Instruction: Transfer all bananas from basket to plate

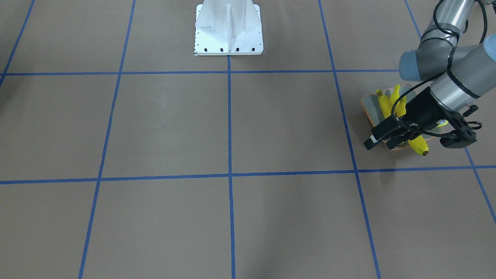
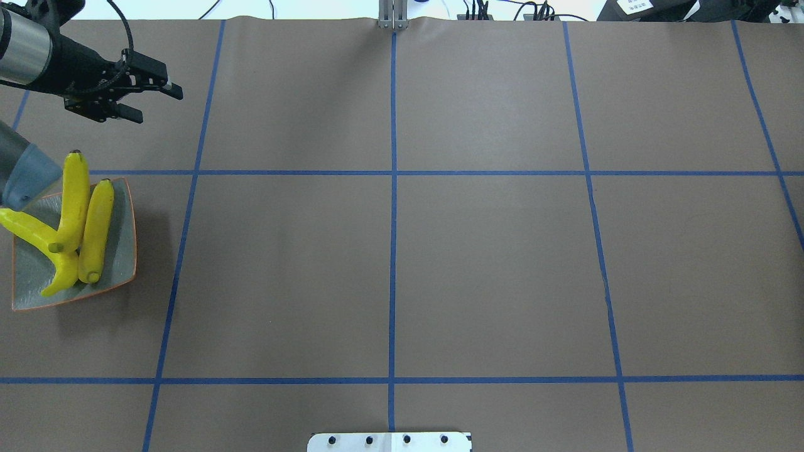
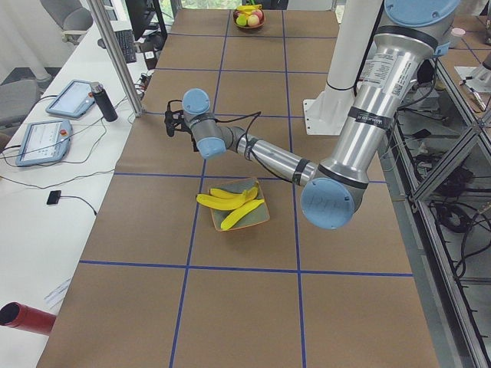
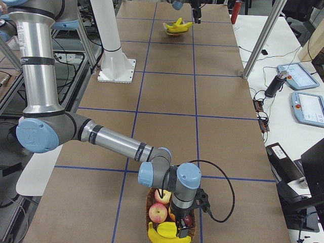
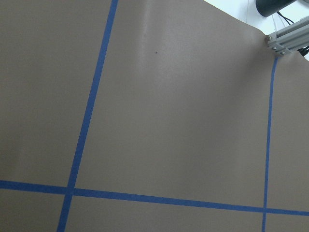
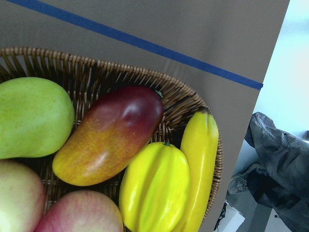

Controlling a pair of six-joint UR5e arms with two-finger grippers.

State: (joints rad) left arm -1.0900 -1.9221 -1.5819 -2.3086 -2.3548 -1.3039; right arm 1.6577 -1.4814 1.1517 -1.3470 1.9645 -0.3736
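Presently three bananas (image 2: 97, 226) lie on the plate (image 2: 124, 251); left jaws gape empty, right jaws I cannot tell.

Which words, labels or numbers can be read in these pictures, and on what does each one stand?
No text can be read in any view.
Printed label on the left arm's silver tube: too small to read.
Teach pendant screens on the side desk: too small to read.
White card at the overhead view's top edge: blurred.
Bananas, plate and basket: no writing shows.
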